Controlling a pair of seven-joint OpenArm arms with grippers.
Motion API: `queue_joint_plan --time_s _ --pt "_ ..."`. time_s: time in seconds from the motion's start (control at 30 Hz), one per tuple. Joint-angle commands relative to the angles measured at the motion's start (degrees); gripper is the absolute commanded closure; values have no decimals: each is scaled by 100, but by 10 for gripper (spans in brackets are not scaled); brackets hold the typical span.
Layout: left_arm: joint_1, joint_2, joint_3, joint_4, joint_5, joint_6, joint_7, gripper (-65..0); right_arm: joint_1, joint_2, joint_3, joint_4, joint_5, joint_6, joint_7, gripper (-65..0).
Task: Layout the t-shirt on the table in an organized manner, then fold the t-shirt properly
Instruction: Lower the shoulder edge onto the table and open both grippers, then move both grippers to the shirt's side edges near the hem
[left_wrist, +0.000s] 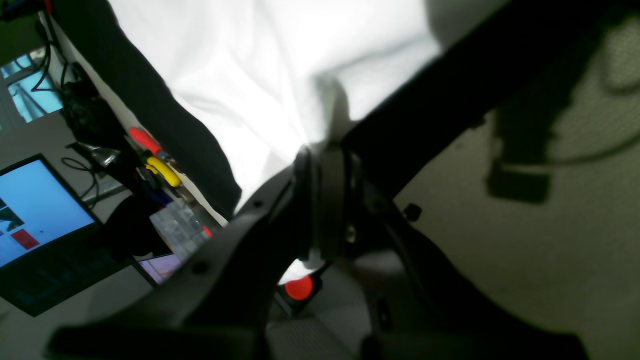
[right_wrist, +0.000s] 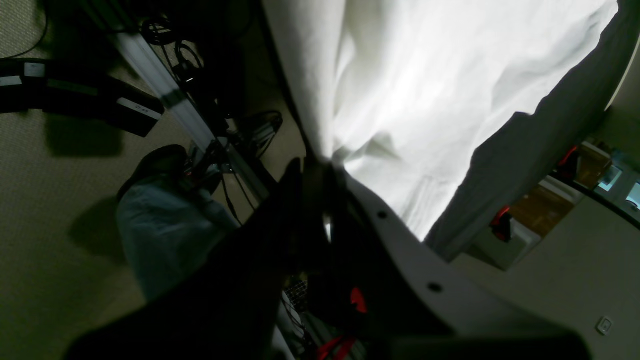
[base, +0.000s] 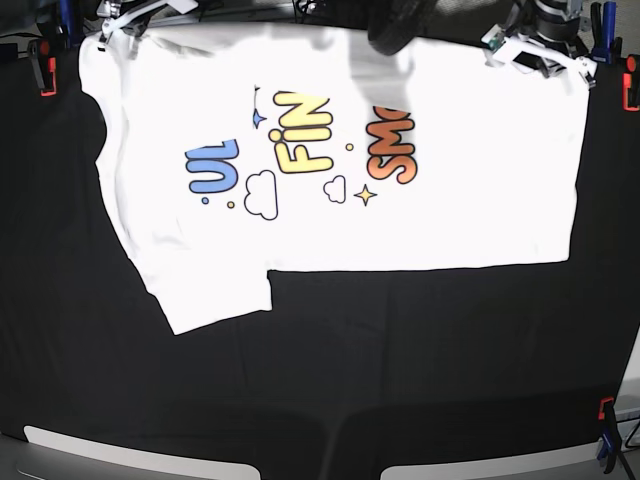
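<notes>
Well, table: the wide table with the wrinkled black cloth surface (base: 400, 360) is by far the biggest thing; much of it near me is bare, with red and blue clamps at its edges.
T-shirt: the white short-sleeved cotton t-shirt with the cartoon print of blue, yellow and orange words (base: 330, 160) lies on the far half of the table, print side up and turned sideways, one sleeve pointing toward the near edge.
Left gripper: the left gripper (left_wrist: 320, 200), at the far edge, has its fingers pressed together, pinching a bunched edge of the white cloth.
Right gripper: the right gripper (right_wrist: 315, 200), at the other far corner, is also closed tight on a fold of the shirt's edge.
Progress: I judge the spreading nearly done, because the body looks flat with only small wrinkles. No fold is made yet, so the whole folding part is left.
</notes>
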Motion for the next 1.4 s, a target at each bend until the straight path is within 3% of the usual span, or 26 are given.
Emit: queue_joint_plan --time_s 0.0,0.1,0.27,0.3,0.4,0.47,0.6,0.8,0.93,1.13,1.27,1.37 --pt "-4 -81 -28 96 79 111 13 0 -48 76 26 59 -50 -125 -96 0" --pt "-15 -83 -28 96 66 111 24 0 -50 76 26 59 -179 -238 -63 0" --pt "-15 -81 -28 96 -17 111 107 0 -52 74 20 59 -345 -863 -33 -225" --pt "-15 -81 -28 96 -33 111 168 -25 -50 72 20 59 -345 -975 -44 -250" --pt "-15 -81 -28 96 -31 111 588 -178 -68 74 20 59 -345 -1008 -81 -256" --pt "-15 -81 -28 96 -33 111 938 -225 -68 76 -17 63 -348 -1008 -76 -256" --pt "-13 -79 -28 116 -33 122 1185 -231 -66 76 -234 66 -501 -1019 -68 -256" --pt "-46 -83 -28 855 411 673 2214 -231 -63 76 -592 87 -1263 -1576 -87 -255" --pt "-48 -81 -31 1582 1189 1147 1945 -231 234 61 -588 160 -1377 -1950 -374 -255" --pt "-136 -81 -35 2282 1193 1180 1252 -231 953 59 -577 166 -1231 -1969 -361 -255" --pt "-739 -81 -35 2282 343 1172 682 -231 1580 59 -577 164 -505 -1965 -271 -255" --pt "-1283 -76 -35 2282 -592 1154 564 -231 1829 61 -579 164 -428 -1963 -162 -255"
